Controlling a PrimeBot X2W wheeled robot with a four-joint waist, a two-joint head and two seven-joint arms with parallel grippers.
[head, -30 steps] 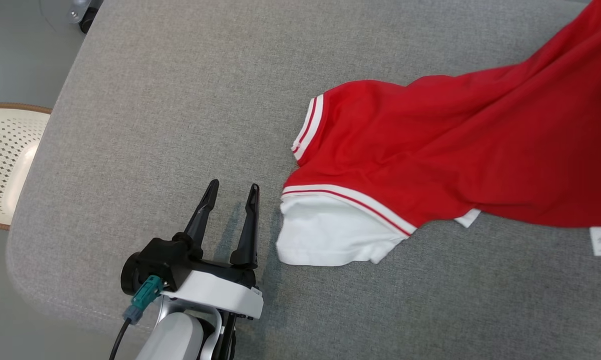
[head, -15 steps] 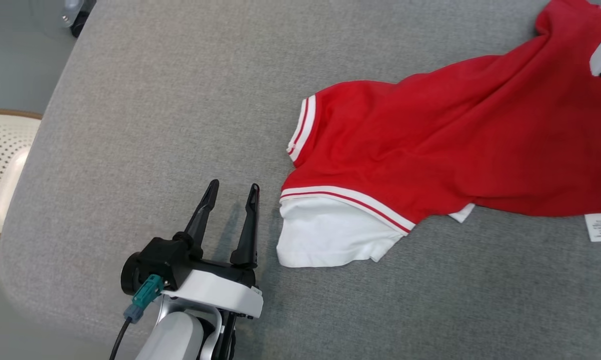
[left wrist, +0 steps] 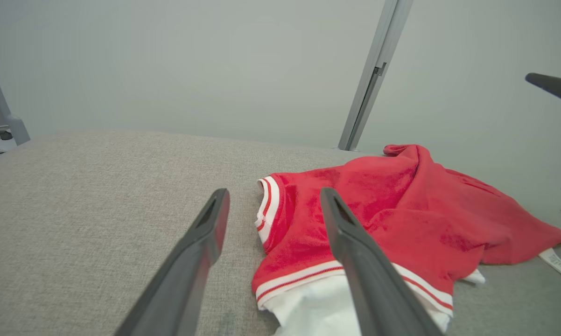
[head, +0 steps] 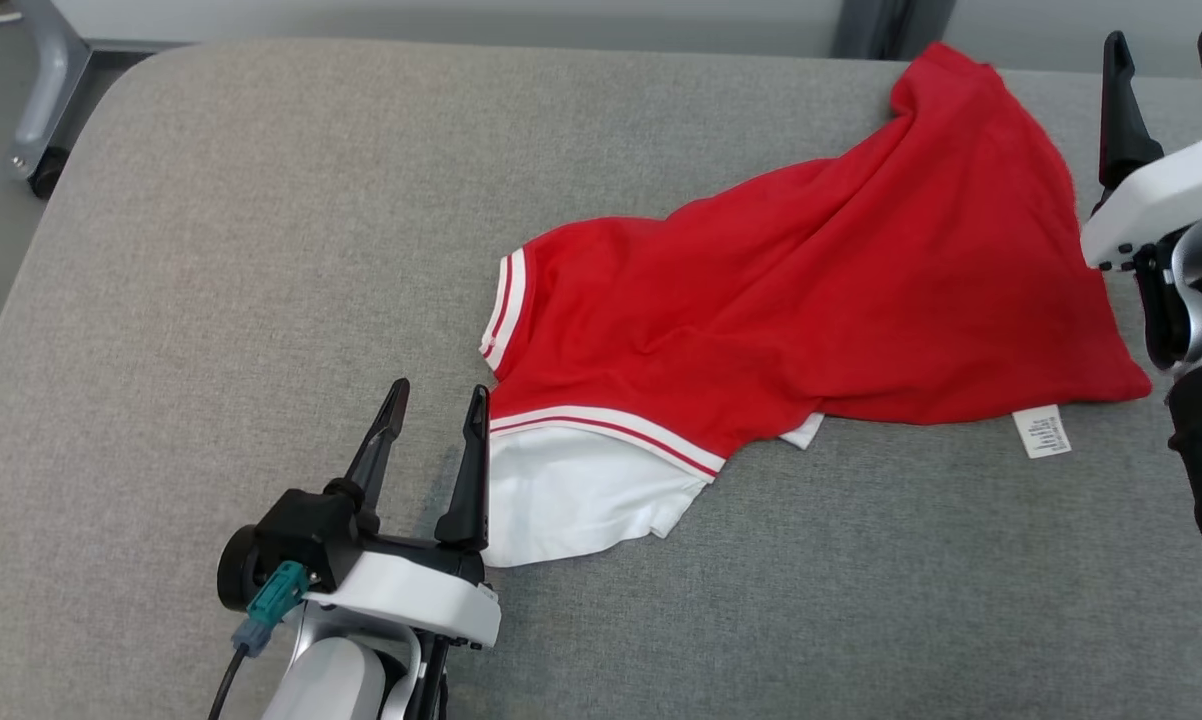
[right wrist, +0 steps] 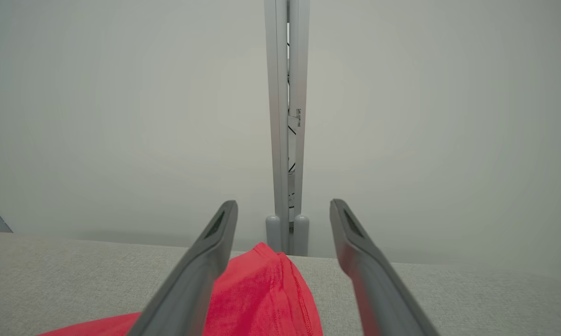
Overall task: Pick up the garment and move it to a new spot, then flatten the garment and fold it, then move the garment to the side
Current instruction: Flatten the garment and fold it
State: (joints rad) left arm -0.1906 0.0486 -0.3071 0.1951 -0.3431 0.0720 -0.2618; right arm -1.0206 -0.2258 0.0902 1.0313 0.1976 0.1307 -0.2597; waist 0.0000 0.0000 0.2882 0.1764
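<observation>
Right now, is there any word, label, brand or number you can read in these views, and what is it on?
On the red garment, near its hem, a white care tag: a few printed lines, too small to read.
No other writing, brand or number is legible.

Red, white-striped garment (head: 811,290); grey cushion (head: 261,250)

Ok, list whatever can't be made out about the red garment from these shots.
- Care label: head view, print too small to read.
- Second sleeve of the garment: head view, cannot tell whether one lies under the folds.
- White section: head view, its left edge is behind the left claw; left wrist view, cut off by the bottom edge.
- Rest of the garment: right wrist view, mostly below the bottom edge and behind the right claw.
</observation>
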